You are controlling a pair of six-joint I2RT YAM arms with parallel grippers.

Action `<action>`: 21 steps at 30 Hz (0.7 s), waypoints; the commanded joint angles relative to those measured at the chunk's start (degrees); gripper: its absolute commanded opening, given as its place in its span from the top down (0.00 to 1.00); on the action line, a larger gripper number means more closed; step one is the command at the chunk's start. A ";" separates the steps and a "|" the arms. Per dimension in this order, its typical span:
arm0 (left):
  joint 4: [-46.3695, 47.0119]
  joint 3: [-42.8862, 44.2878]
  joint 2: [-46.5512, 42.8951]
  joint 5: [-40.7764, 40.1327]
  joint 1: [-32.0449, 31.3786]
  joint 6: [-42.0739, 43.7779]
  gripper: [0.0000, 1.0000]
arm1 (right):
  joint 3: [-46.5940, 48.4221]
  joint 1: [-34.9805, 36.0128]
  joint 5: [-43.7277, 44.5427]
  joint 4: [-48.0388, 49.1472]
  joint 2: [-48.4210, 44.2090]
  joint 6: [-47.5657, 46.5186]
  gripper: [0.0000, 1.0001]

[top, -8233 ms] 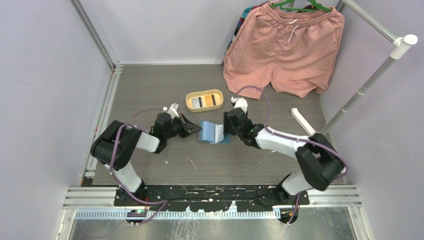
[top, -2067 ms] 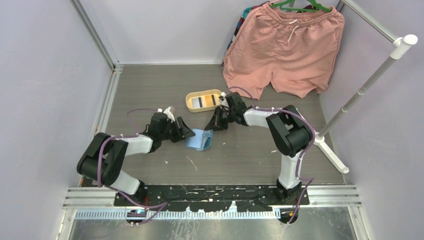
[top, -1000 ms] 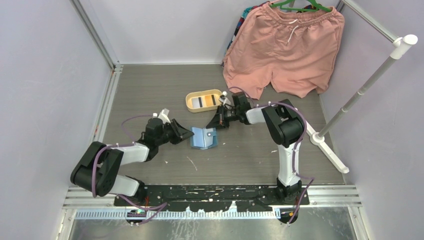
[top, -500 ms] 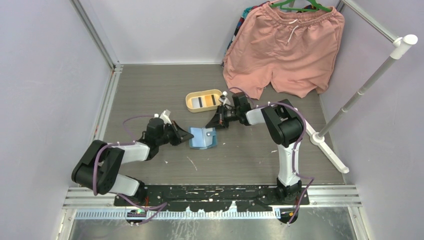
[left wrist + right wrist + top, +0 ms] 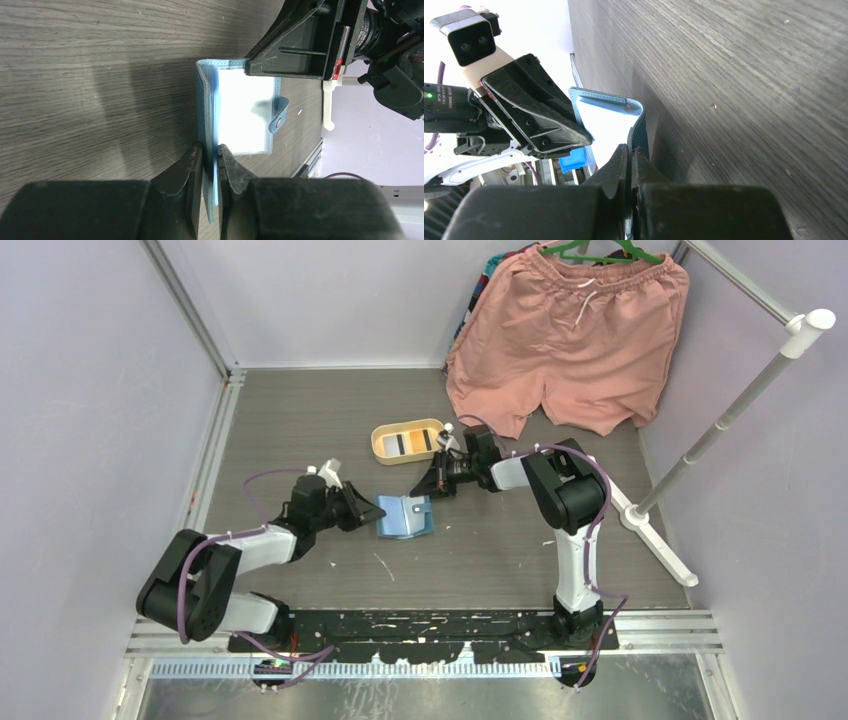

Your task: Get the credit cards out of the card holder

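The dark grey wood-grain table (image 5: 300, 420) runs out on every side of the yellow oval plastic tray (image 5: 410, 458), which I take as my marker. Beyond the tray and to its right hang salmon-pink cloth shorts (image 5: 570, 350). Their green hanger (image 5: 600, 252) is cut off by the top edge of the overhead view. Well to the right of the tray a white pole on a stand (image 5: 730, 410) leans across.

My left pincer (image 5: 210, 148) is on the near-left side of the tray, and my right pincer (image 5: 630, 148) sits just beside the tray's near-right end. Between them, on the near side of the tray and apart from it, is the small teal-blue bifold card holder (image 5: 405, 517), propped part open.

My left pincer is slightly open around the rim of the flap that stands on edge, which runs between the two fingers. My right pincer is pinched tight where the darker outer flap meets its tips, though my own fingers hide the contact itself.

The inside of the holder glares white in my left wrist view, with one dark smudge. I cannot tell whether that is one of the credit cards or a bare pocket. A small blue snap tab (image 5: 279, 112) sticks out from the holder's right edge.

Flat dark and pale pieces (image 5: 400, 443) lie in the tray, too small to make out.
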 commanded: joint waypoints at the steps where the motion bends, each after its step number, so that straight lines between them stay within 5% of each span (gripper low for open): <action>1: 1.94 1.24 -0.05 1.73 -0.13 0.42 0.81 | -0.46 -0.23 -0.94 1.91 0.00 0.30 0.99; 8: 1.25 1.04 -0.68 1.32 -0.13 0.76 0.72 | -0.41 -0.21 -1.05 2.17 0.38 0.56 0.99; 16: 1.02 0.49 -1.36 0.02 -0.13 0.43 0.88 | -0.40 -0.37 -1.12 2.21 0.93 0.72 0.99; 21: -0.88 0.33 -3.17 -0.54 0.29 1.10 0.89 | -0.40 -0.28 -1.27 2.34 1.38 0.80 0.99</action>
